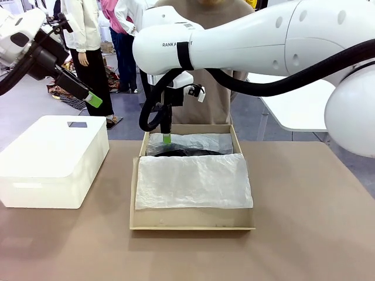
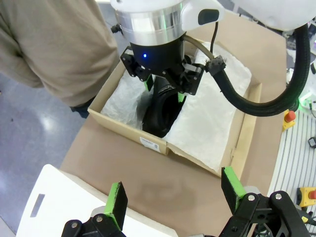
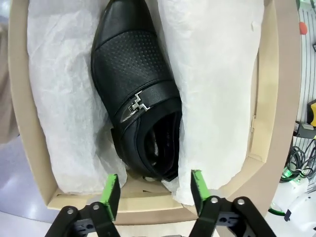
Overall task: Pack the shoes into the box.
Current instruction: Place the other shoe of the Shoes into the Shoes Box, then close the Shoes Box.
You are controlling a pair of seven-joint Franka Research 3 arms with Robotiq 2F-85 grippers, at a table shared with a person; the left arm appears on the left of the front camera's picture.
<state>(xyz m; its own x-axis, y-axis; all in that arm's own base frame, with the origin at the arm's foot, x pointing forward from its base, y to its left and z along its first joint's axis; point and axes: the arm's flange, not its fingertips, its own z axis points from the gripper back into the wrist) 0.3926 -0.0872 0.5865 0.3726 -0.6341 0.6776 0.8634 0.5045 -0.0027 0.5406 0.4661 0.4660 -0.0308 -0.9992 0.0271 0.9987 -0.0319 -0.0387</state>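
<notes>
Seeing one black shoe (image 3: pixel 133 74) lying inside cardboard box (image 1: pixel 190 221), sunk between two folds of white tissue paper (image 1: pixel 193 181), toward the far side. Reading right pincer (image 3: pixel 154 185) as open, gripping nothing, hanging just above the shoe's heel end. Reading left pincer (image 2: pixel 174 190) as spread wide, empty, raised over white plastic box (image 1: pixel 53 158) on tabletop (image 1: pixel 304 234).

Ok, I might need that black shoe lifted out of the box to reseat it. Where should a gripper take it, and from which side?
Probably from straight above, at the heel collar of the shoe: one finger inside the upward-facing opening, one behind the heel. The tissue paper crowds both flanks, so spanning its width looks awkward.
</notes>
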